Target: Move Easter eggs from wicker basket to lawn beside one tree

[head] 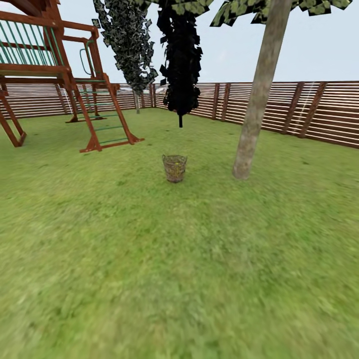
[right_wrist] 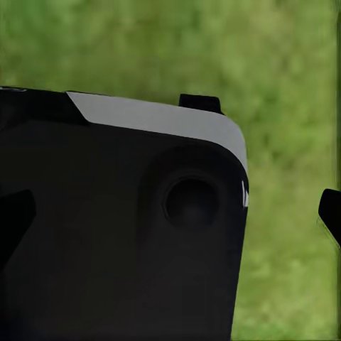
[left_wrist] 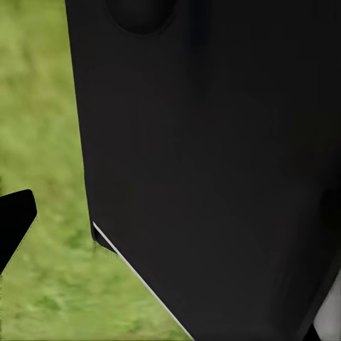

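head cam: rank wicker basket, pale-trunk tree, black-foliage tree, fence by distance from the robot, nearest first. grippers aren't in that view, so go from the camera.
1. wicker basket: on the lawn, centre, nearest.
2. pale-trunk tree: base just right of the basket and slightly farther back.
3. black-foliage tree: behind the basket, mid-lawn.
4. fence: along the garden's back edge, farthest.

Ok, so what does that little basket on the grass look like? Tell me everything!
The wicker basket is small, brown and bucket-shaped, woven loosely so light shows through its sides. It stands upright on the lawn, out in the open, with its top open. Specks of yellow peek through the weave, too small to make out. The pale-trunked tree stands beside it, not touching. Nothing else touches it.
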